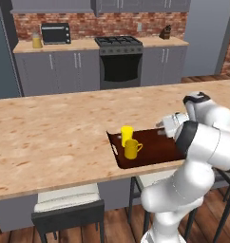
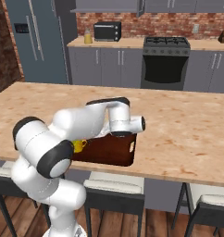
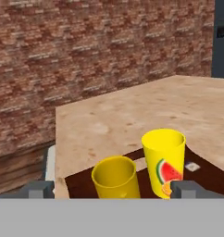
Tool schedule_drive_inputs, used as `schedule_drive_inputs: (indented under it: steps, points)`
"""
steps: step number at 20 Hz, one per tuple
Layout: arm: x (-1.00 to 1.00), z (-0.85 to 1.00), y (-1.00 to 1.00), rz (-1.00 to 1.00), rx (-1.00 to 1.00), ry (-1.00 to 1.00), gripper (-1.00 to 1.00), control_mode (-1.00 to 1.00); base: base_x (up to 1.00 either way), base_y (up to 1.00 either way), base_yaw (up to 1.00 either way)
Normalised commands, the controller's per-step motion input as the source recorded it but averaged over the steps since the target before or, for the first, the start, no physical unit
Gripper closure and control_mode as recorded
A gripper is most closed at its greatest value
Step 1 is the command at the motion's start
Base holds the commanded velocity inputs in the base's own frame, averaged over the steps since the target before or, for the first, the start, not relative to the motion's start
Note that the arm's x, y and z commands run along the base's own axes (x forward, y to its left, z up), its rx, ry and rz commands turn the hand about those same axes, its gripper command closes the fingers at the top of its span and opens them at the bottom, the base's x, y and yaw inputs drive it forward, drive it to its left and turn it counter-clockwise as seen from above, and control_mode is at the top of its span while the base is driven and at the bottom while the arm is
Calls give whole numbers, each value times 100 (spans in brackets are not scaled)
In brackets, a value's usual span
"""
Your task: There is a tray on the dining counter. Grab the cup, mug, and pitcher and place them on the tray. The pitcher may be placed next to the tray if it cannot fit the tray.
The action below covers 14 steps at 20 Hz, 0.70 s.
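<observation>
one cup (image 1: 127,134) and one mug (image 1: 131,149) on one tray (image 1: 157,149).

Arm (image 1: 202,142) folded low, jaws seemingly wide apart

No readable text; cup (image 3: 164,159) bears watermelon picture only, no lettering.

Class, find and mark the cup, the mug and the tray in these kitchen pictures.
cup (image 3: 164,159), hand view, on its yellow side wall.
mug (image 1: 131,149), left base view, on its body.
tray (image 1: 157,148), left base view, on its bare dark floor.
</observation>
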Motion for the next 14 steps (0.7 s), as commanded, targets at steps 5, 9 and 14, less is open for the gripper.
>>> schedule_drive_inputs:
  steps: [5, 9, 14]
  points:
    - [-44, 52, 0, -36, -1, 4, -100, -100, 0, 0, 0]
    - [-36, 57, 0, -38, -2, 7, -100, -100, 0, 0, 0]
    - [-32, 56, 0, -39, -5, 7, -100, -100, 0, 0, 0]
